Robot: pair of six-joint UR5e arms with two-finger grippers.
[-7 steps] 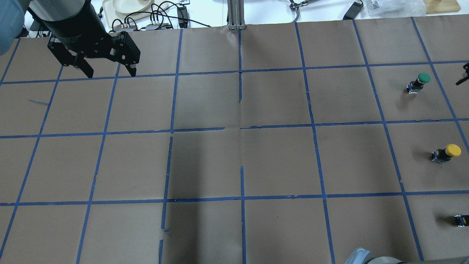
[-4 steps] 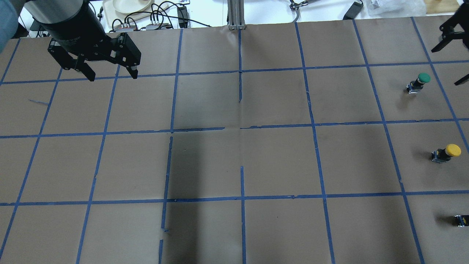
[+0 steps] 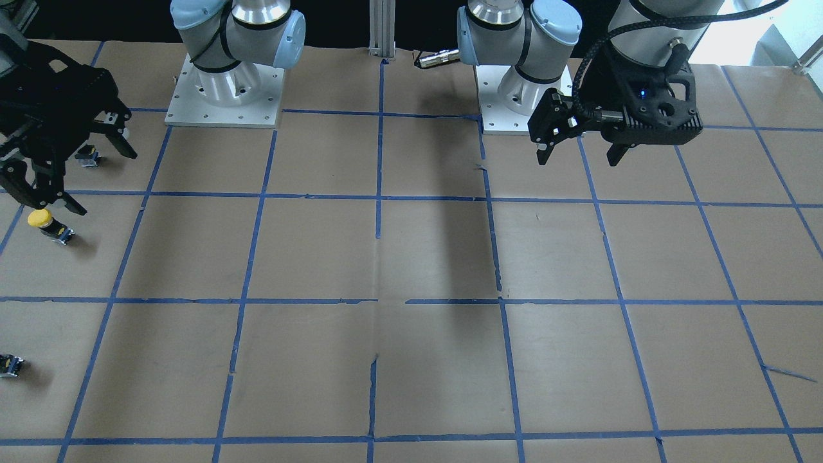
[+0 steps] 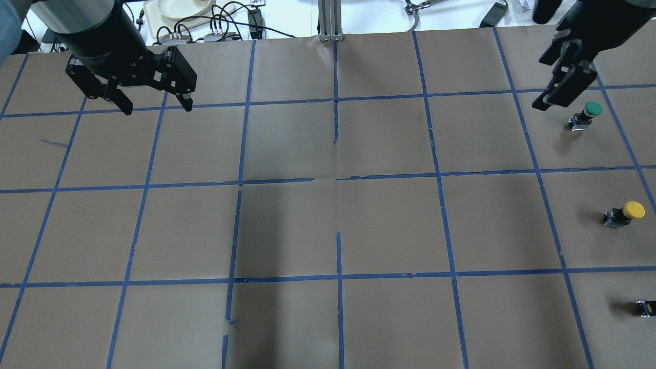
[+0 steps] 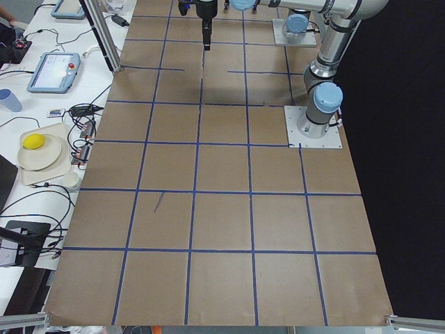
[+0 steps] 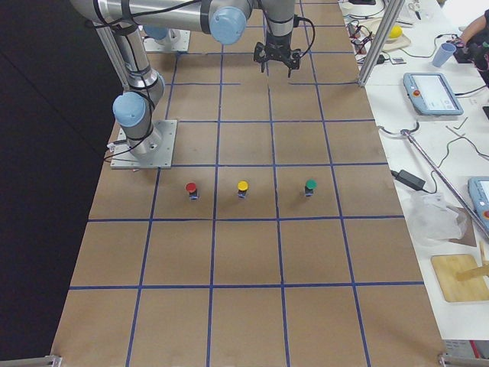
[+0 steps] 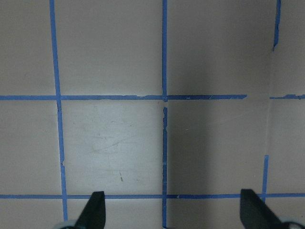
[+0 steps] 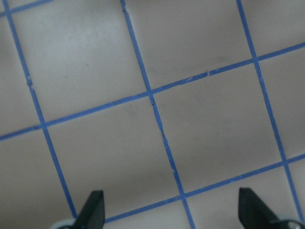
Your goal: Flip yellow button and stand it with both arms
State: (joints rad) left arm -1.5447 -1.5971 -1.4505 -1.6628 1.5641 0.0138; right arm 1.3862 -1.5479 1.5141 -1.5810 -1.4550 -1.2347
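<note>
Both grippers up, yellow button untouched

The left gripper (image 4: 157, 108) hangs high over the table, fingers spread wide, holding nothing; the right gripper (image 8: 172, 202) is high over it too, equally wide, equally empty; the yellow button (image 4: 624, 213) sits near the right edge, between a green button (image 4: 584, 117) and a red button (image 6: 191, 189).
</note>
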